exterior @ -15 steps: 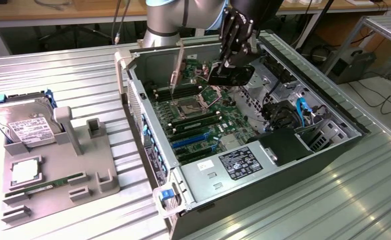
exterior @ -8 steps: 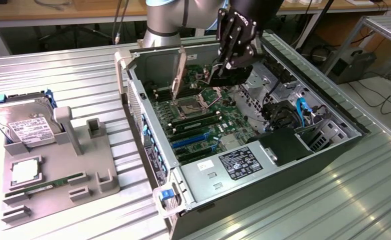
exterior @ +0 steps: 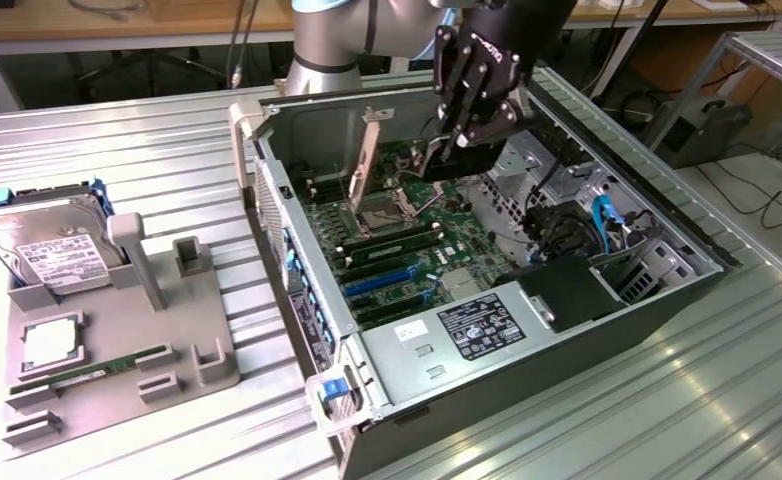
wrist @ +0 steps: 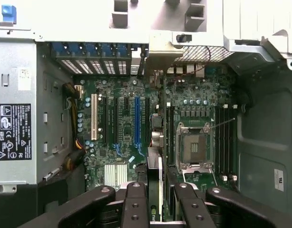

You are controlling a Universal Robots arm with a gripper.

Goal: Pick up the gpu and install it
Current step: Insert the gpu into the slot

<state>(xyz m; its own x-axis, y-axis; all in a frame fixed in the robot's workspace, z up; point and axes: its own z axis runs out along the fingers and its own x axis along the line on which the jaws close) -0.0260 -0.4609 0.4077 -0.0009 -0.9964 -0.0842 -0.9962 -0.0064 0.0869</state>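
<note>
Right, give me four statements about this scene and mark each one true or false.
1. The gpu sits edge-on between the fingers, above the motherboard. True.
2. The hard drive lies inside the computer case. False: it rests outside the case, at the exterior view's left.
3. The computer case is open on its side, with the motherboard exposed. True.
4. The green memory stick is plugged into the motherboard. False: it lies on the grey tray beside the case.
</note>
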